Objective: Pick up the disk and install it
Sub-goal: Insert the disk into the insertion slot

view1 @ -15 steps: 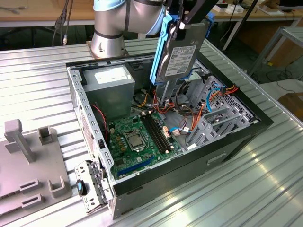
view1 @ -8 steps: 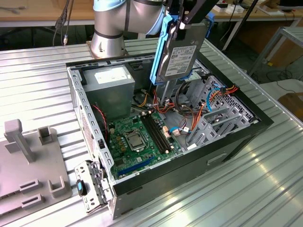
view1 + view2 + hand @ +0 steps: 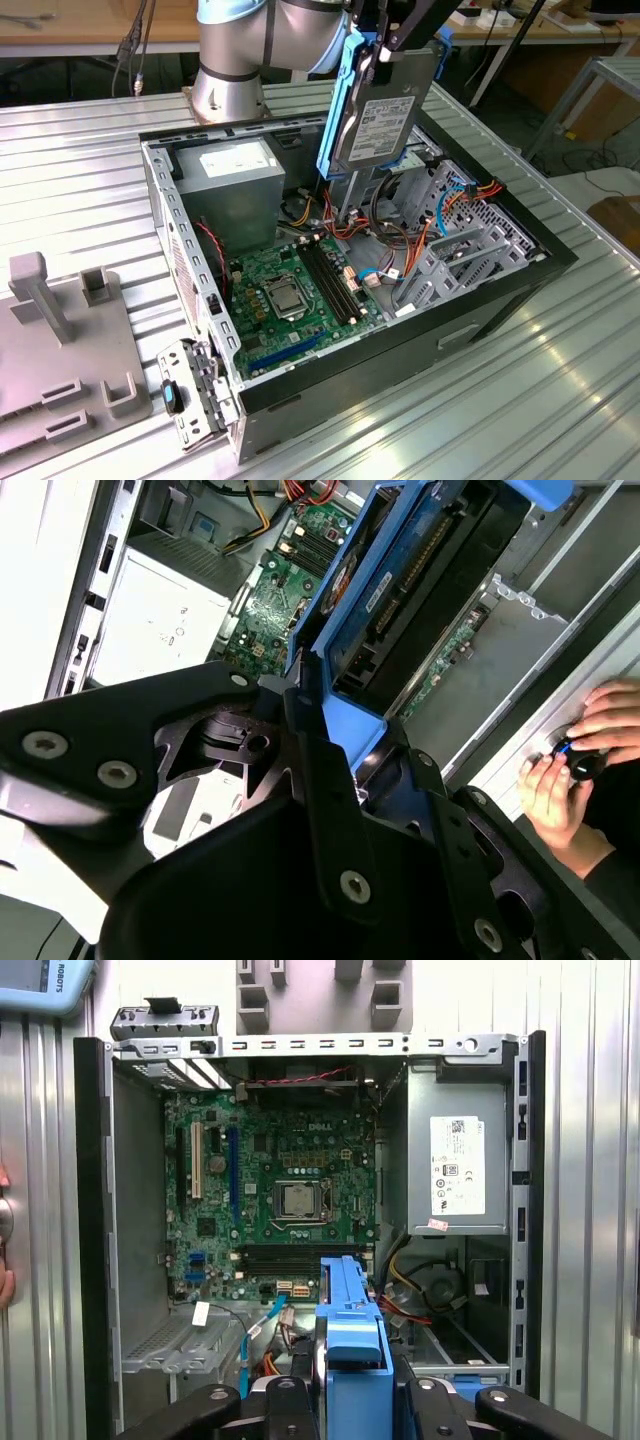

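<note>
Clamped in the gripper [image 3: 384,52], shut hard on the blue rails: the disk [image 3: 385,112], kept on edge and high, likely to clear the walls. Straight below, the open case [image 3: 400,350], with board [image 3: 256,280] and cables. Beside and lower, the drive cage [image 3: 470,245], seemingly the destination. Farther off, a person's hands [image 3: 575,765].

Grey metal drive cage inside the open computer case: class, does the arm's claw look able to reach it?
Probably yes: the claw, shut on the blue-railed dark hard disk, hangs over the open black case; only loose coloured cables lie by the cage.
</note>
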Motion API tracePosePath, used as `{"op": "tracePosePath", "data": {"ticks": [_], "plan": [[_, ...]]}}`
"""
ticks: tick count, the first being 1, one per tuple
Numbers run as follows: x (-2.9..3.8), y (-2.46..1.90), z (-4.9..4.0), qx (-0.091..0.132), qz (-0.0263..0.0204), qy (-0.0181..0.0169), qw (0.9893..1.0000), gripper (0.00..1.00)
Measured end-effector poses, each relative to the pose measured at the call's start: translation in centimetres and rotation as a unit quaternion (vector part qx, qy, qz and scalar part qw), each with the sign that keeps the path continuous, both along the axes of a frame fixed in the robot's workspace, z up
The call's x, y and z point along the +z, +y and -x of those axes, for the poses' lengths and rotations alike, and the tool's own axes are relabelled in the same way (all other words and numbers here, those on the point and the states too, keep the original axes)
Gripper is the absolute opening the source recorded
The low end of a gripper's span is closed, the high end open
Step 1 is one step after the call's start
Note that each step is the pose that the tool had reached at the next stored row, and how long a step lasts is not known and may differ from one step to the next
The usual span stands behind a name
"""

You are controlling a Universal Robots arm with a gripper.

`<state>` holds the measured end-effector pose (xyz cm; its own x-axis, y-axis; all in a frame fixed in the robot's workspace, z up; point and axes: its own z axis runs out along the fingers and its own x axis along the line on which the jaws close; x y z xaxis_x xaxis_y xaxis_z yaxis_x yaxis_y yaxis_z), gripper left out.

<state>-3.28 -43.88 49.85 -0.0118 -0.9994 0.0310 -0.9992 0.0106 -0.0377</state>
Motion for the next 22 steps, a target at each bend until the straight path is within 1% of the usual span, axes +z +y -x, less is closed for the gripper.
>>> {"op": "tracePosePath", "data": {"ticks": [1,2,3,5,9,10,12,13,14,15,16,19,21,22], "plan": [[0.00,-0.04,-0.01,0.000,0.0001,0.0000,1.0000,0.37],[0.00,-0.40,-0.01,0.000,0.0000,0.0000,1.0000,0.37],[0.00,-0.65,-0.01,0.000,0.0000,0.0000,1.0000,0.37],[0.00,-1.04,-0.02,0.000,0.0000,0.0000,1.0000,0.37],[0.00,-2.05,-0.02,0.000,0.0000,0.0000,1.0000,0.37],[0.00,-2.23,-0.02,0.000,0.0000,0.0000,1.0000,0.37],[0.00,-2.83,-0.04,0.000,0.0001,0.0000,1.0000,0.37],[0.00,-2.97,-0.05,0.000,0.0001,0.0000,1.0000,0.37],[-0.02,-3.21,-0.09,0.000,0.0000,0.0000,1.0000,0.37],[-0.01,-3.37,-0.14,0.000,0.0001,0.0000,1.0000,0.37],[-0.03,-3.45,-0.21,0.000,0.0001,0.0000,1.0000,0.37],[-0.06,-3.56,-0.47,0.000,0.0000,0.0000,1.0000,0.37],[-0.08,-3.59,-0.83,0.000,0.0001,0.0000,1.0000,0.37],[-0.11,-3.60,-1.21,0.000,0.0001,0.0000,1.0000,0.37]]}}
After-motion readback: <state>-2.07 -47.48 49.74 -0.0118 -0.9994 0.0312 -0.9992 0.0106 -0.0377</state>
